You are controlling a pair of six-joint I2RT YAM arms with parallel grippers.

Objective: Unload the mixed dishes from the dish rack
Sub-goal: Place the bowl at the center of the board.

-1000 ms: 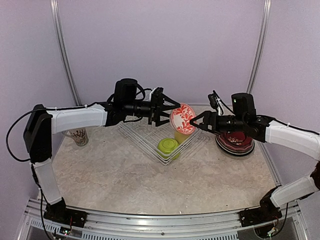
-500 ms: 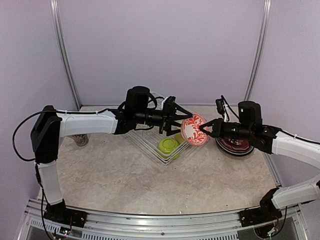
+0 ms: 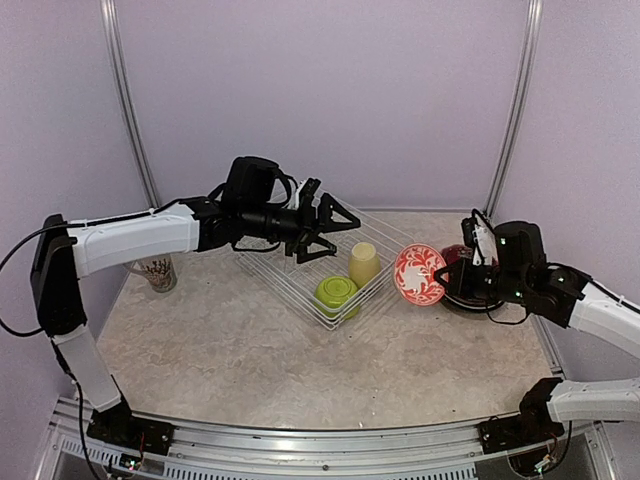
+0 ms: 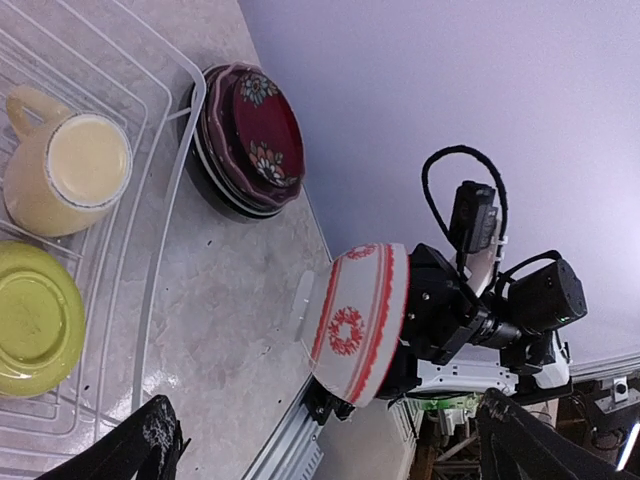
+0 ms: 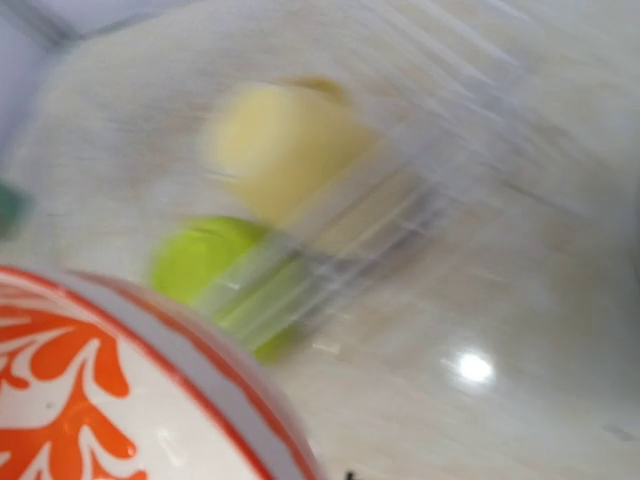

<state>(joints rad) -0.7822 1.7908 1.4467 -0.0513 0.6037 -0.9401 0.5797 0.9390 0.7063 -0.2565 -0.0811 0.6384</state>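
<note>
We saw the small red-white bowl [image 3: 419, 275] held on edge outside the dish rack [image 3: 288, 282], between the rack's right corner and the stack of dark plates [image 4: 250, 135], with the right gripper [image 3: 440, 279] clamped on its rim. Inside the rack sat the lime green bowl [image 3: 337, 292] and the pale yellow cup [image 3: 364, 263]. The left gripper [image 3: 322, 228] hung above the rack with its fingers spread wide, holding nothing. A patterned mug [image 3: 157, 272] stood on the table [image 3: 230, 350] at the far left.

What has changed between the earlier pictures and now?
The left gripper let go of the red-white bowl and drew back over the dish rack, open. The right gripper took it and carried it right, toward the plate stack. The lime green bowl and yellow cup stayed in the rack.
</note>
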